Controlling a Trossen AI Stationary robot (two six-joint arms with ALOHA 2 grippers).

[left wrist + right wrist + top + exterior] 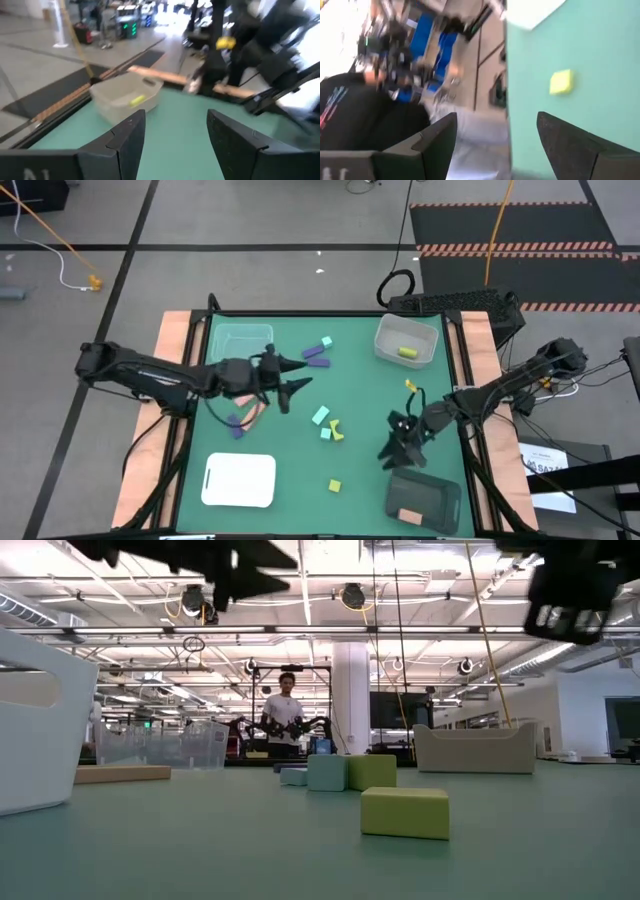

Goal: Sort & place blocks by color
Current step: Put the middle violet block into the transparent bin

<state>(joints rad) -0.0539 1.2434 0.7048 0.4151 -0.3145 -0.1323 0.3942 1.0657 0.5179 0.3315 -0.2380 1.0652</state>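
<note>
Blocks lie scattered on the green table. Far off are a purple bar [316, 352] and a mint block [327, 341]. A purple block [236, 428] and a salmon bar [254, 412] lie at the left. Two mint blocks [321, 417] and a yellow arch [338, 430] sit mid-table. A yellow cube [334, 485] [561, 82] lies near the front. My left gripper [303, 375] [175, 140] hovers open above mid-table, nothing between its fingers. My right gripper [392, 455] [495, 140] hangs open over the dark tray's far edge, holding nothing.
A tub [407, 340] [127, 95] at the far right holds a yellow block [407, 353]. A clear tub [240, 340] stands at the far left. A white tray [239, 480] sits near left. A dark tray [423, 500] near right holds a salmon block [410, 515]. A person [285, 720] stands beyond the table.
</note>
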